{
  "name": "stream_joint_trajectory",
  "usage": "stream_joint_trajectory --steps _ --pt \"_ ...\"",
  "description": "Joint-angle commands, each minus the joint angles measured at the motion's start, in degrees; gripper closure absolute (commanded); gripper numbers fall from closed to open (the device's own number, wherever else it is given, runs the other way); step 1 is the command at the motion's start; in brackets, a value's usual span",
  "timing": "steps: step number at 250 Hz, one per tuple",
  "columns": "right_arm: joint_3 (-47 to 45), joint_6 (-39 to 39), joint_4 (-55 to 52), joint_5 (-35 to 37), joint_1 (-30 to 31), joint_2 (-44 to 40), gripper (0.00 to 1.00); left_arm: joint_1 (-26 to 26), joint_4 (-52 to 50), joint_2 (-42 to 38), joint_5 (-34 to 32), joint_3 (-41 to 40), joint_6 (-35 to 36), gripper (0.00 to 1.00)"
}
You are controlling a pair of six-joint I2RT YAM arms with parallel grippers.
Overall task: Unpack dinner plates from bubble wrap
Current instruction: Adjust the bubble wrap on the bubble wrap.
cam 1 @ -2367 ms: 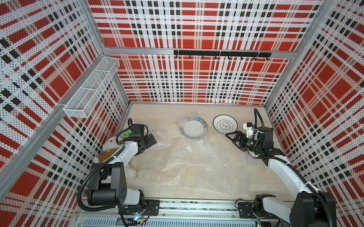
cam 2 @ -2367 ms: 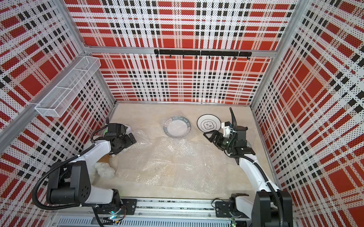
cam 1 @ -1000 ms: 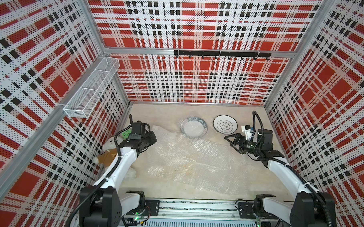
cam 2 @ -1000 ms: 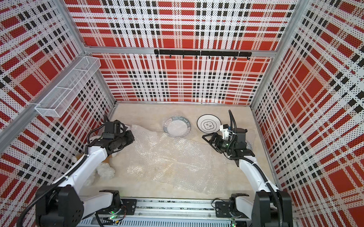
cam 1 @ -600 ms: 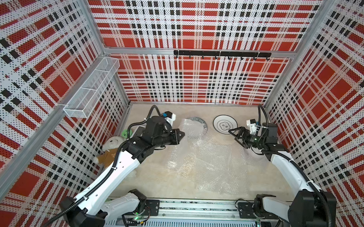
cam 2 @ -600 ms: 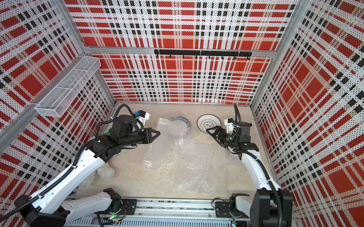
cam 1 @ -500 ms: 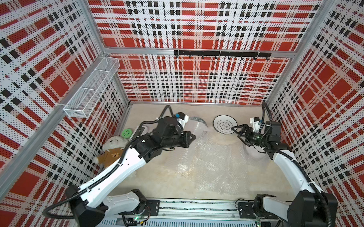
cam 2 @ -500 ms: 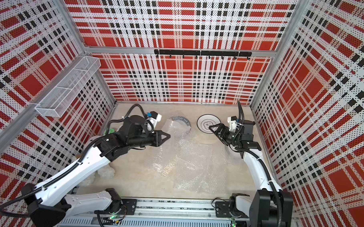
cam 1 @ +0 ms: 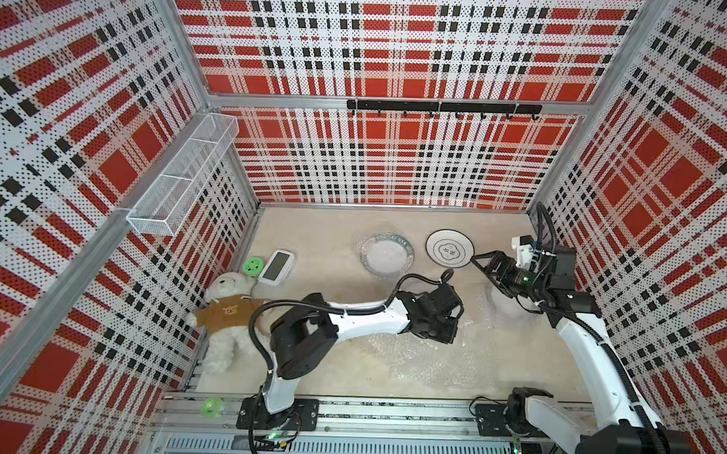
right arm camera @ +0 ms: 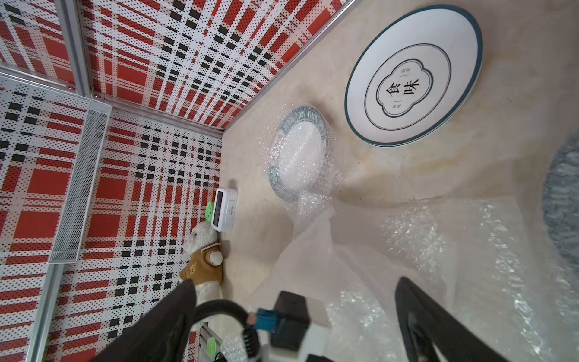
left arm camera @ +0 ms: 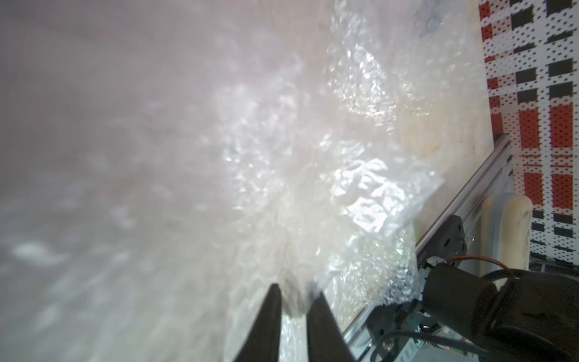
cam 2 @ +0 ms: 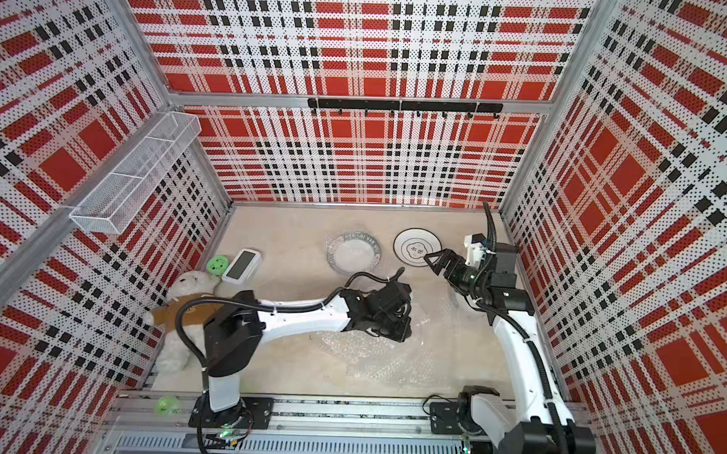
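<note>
Swung in from the left edge, the left arm now reaches mid-worktop, and the loose bubble wrap has bunched rightward with it. On the left gripper a narrow gap shows, with film crumpled between the tips; whether it pinches cannot be told. Spread wide and empty, the right gripper hovers at the bare dinner plate near the far right corner. Beside that, a wrapped plate lies under film.

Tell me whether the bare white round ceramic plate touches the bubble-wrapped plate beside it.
Apart. The right wrist view shows beige tabletop between the bare plate and the wrapped plate.
</note>
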Motion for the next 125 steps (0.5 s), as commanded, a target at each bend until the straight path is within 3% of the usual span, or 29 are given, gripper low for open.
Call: stream_joint_trajectory --steps 1,34,64,71,94,125 --pt "-0.17 -1.83 -1.65 0.71 -0.19 -1.63 0.0 0.69 12.53 1.66 4.84 -1.47 -6.28 0.62" --pt "-0.85 -3.28 -3.08 0.8 -0.24 -2.41 0.0 0.33 15.15 -3.6 6.44 -4.45 -4.76 0.34" --pt "-1.79 -4.11 -2.64 -0.56 -0.14 -1.9 0.0 0.16 16.5 -11.6 13.53 -6.21 -2.12 0.16" --pt "-1.93 -4.22 -2.58 -0.83 -0.16 -1.64 0.0 0.24 17.25 -13.51 15.4 -7.08 -2.0 0.0" --pt "-2.74 -4.13 -1.28 -1.54 0.17 -1.05 0.0 0.9 18.83 -20.63 18.27 -11.17 -2.37 0.01" --pt "-2.81 -4.18 -0.5 -0.33 3.24 -0.37 0.0 4.3 17.3 -30.24 16.16 -18.14 -3.55 0.01"
